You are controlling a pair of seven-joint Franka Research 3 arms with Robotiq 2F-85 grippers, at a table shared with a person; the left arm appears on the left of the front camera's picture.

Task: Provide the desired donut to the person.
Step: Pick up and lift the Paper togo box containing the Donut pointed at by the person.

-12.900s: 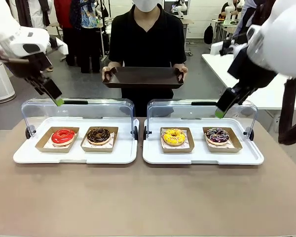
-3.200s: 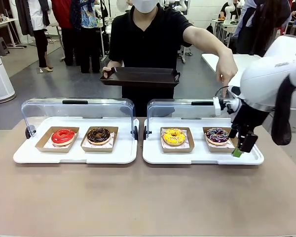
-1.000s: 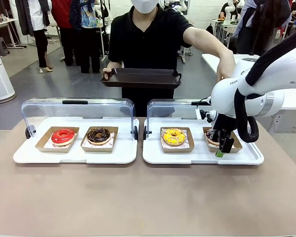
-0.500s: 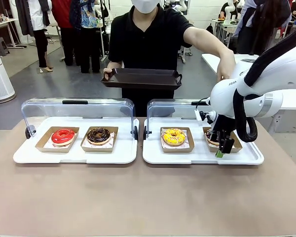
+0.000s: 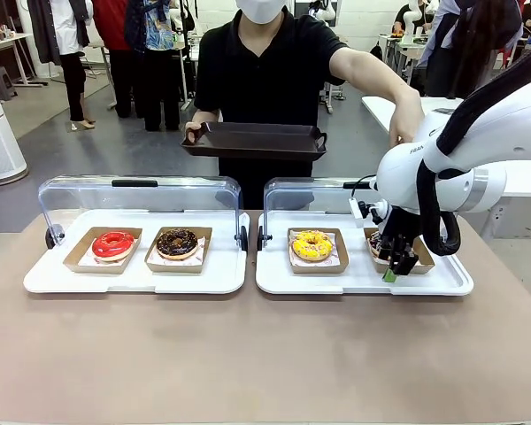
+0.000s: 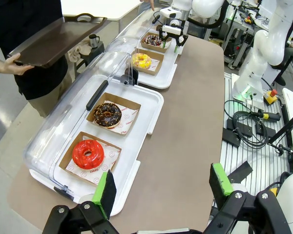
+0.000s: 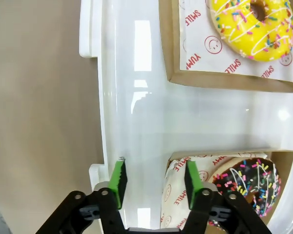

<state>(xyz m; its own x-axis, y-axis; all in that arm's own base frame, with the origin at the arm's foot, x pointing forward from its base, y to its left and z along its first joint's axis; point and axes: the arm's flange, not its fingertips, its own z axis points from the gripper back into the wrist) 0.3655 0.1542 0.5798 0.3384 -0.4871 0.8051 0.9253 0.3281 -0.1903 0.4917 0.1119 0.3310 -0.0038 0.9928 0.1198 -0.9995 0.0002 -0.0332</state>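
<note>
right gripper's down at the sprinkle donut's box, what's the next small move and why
Probably close the right gripper on the near wall of the cardboard box. Its pads straddle that wall with a gap between them, one over the white tray, one over the paper beside the chocolate sprinkle donut.
</note>
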